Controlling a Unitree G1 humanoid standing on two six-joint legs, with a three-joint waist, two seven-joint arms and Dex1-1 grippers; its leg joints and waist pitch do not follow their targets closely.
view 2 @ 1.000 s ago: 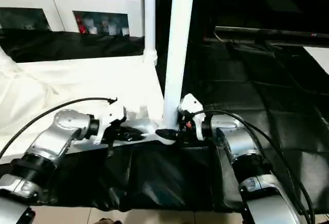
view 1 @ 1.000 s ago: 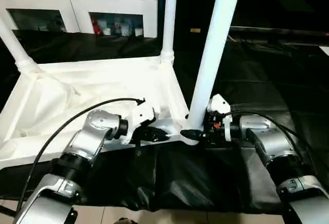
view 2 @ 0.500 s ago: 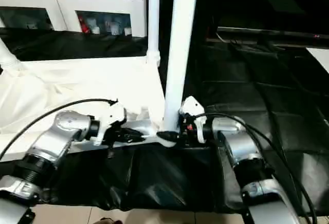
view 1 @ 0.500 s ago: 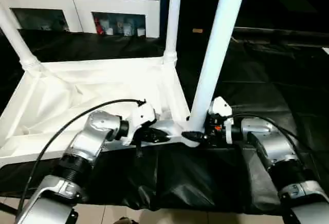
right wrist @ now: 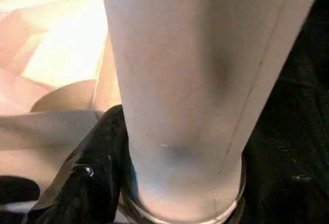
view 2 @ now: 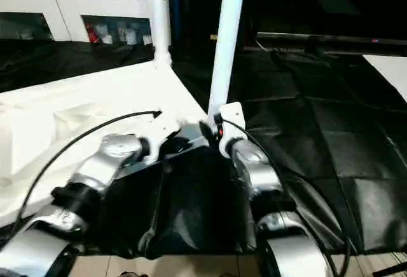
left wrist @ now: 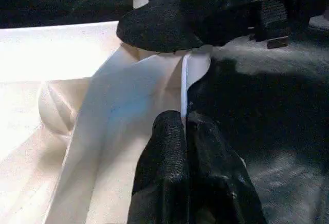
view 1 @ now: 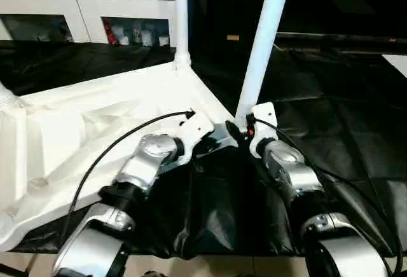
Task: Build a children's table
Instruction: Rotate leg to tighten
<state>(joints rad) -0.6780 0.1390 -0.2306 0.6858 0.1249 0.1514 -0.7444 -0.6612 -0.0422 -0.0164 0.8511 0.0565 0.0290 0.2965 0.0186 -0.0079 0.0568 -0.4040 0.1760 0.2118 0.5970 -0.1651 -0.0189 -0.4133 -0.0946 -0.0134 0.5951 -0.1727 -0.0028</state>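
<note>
Seating the near leg [view 1: 261, 48] in its corner socket of the upturned tabletop [view 1: 95, 131] (lying on black cloth): left hand [left wrist: 182, 131] clenched on the rim, right hand [view 1: 238, 129] grasping the leg's base. Next, probably opening the right hand, turning it back and gripping the leg again to keep screwing it in.

Table top [view 1: 95, 124] lies upside down on the black cloth [view 1: 331, 131]; legs [view 1: 262, 42] stand upright; cabinet [view 1: 89, 10] behind.
</note>
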